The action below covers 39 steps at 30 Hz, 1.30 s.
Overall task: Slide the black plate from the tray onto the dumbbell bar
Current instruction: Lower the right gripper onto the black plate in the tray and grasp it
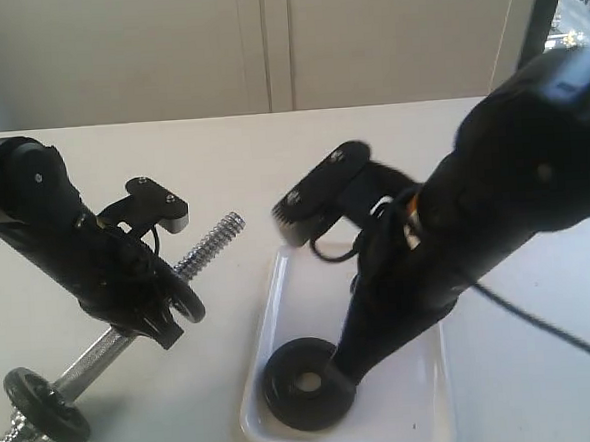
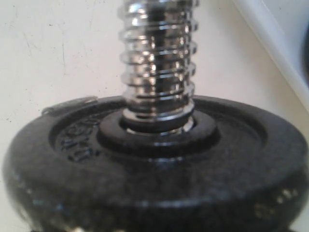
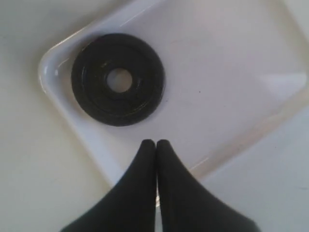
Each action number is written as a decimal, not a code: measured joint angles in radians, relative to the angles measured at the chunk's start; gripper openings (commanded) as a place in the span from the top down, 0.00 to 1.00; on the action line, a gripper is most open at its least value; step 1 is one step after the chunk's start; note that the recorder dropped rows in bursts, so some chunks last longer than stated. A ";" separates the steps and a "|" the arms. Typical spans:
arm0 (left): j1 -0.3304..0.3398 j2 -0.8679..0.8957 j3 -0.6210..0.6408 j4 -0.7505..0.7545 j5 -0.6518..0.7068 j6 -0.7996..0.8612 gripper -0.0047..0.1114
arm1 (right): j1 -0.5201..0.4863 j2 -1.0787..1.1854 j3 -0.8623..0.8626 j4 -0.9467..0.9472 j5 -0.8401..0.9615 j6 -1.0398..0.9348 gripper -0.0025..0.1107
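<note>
White desk (image 1: 271, 162): left tool (image 1: 180, 308) is gripping dumbbell bar (image 1: 211, 241); closed, empty right tool (image 3: 155, 144) is hovering near black plate (image 3: 118, 104), not yet lifted from tray (image 3: 231, 72).

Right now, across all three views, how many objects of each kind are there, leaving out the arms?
Black plates: 3 (loose plate, two mounted plates)
White tray: 1
Chrome dumbbell bar: 1
Total: 5

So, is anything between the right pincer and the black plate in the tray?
Nothing visible. The shut right pincer hangs over bare tray beside the black plate, and the dumbbell bar has its threaded end toward the tray bare.
</note>
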 measured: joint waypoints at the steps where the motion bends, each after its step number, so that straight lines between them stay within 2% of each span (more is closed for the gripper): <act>1: 0.000 0.000 0.000 0.000 0.000 0.000 0.96 | 0.021 0.024 0.000 -0.019 -0.009 0.002 0.95; 3: 0.000 0.000 0.000 0.000 0.000 0.000 0.96 | 0.040 0.063 0.000 -0.039 -0.019 0.004 0.84; 4: 0.000 0.000 0.000 0.000 0.000 0.000 0.96 | 0.045 0.081 0.000 -0.043 -0.028 0.006 0.75; 9: 0.000 0.000 0.000 0.000 0.000 0.000 0.96 | 0.049 0.137 0.000 -0.052 -0.072 -0.005 0.15; 10: 0.000 0.000 0.000 0.000 0.000 0.000 0.96 | 0.049 0.141 0.000 -0.052 -0.086 -0.014 0.08; 11: 0.000 0.000 0.000 0.000 0.000 0.000 0.96 | 0.049 0.143 0.000 -0.052 -0.098 -0.020 0.05; 20: 0.000 0.000 0.000 0.000 0.000 0.000 0.96 | 0.049 0.169 -0.004 -0.052 -0.234 -0.045 0.06; 39: 0.000 0.000 0.000 0.000 -0.002 0.000 0.96 | 0.062 0.346 -0.007 -0.044 -0.290 -0.045 0.06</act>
